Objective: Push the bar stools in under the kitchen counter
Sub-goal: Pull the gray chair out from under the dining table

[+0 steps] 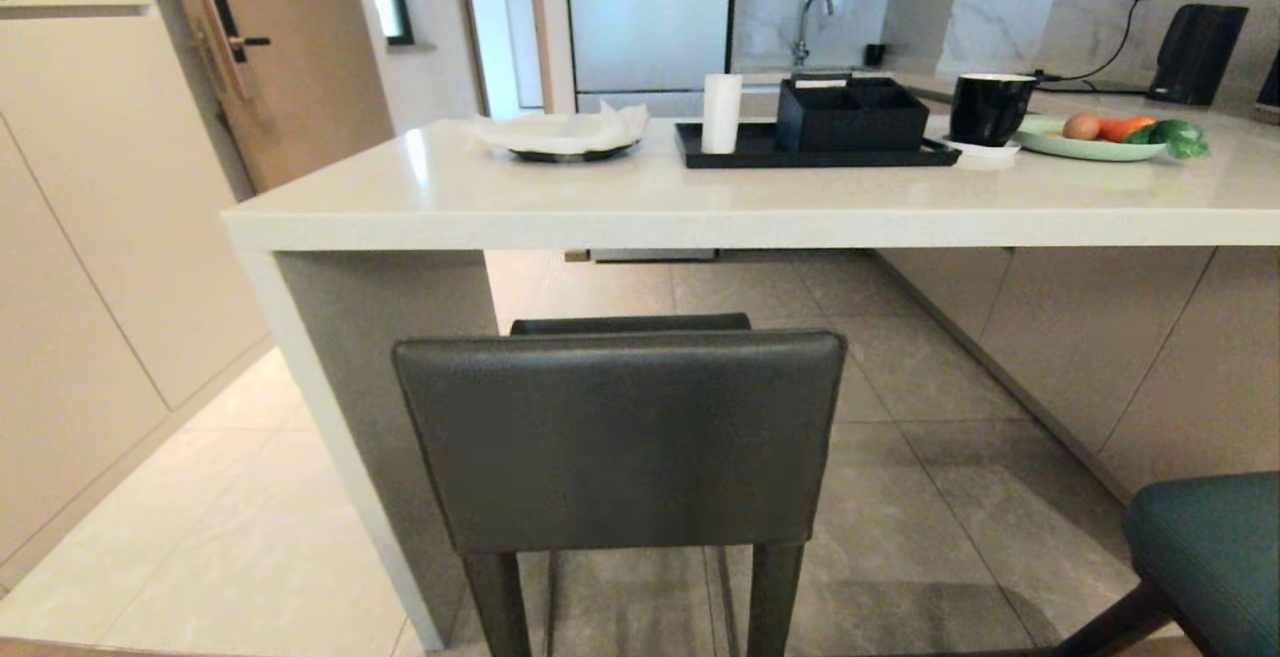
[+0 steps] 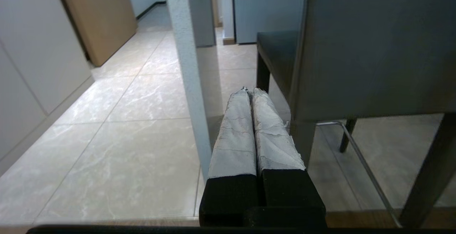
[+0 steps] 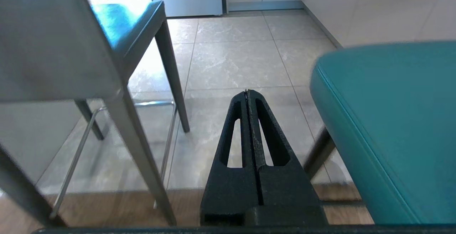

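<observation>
My left gripper (image 2: 249, 91), fingers wrapped in white tape, is clenched on nothing and hangs low over the pale tile floor (image 2: 117, 148). Just beside it stands the thick white side panel (image 2: 187, 84) of the kitchen counter; on the other side, close by, is the dark grey bar stool with the square flat back (image 2: 377, 45).

My right gripper (image 3: 247, 91), bare black fingers pressed together, holds nothing. It sits between the two stools: the grey one's tapered leg and chrome footrest (image 3: 167, 134) on one flank, the teal leather stool (image 3: 392, 120) near the other.

Farther out and above, the grey stool's seat reaches partly under the long glossy white countertop (image 1: 640, 202); the teal stool stands well out from it.

Up on the slab:
- flat black tray (image 1: 740, 155) holding a white cup (image 1: 721, 113) and a black divided box (image 1: 852, 113), contents not visible
- dark plate with crumpled white paper (image 1: 565, 129)
- black mug (image 1: 990, 107)
- pale green plate (image 1: 1075, 145) with an egg, a carrot and greens
</observation>
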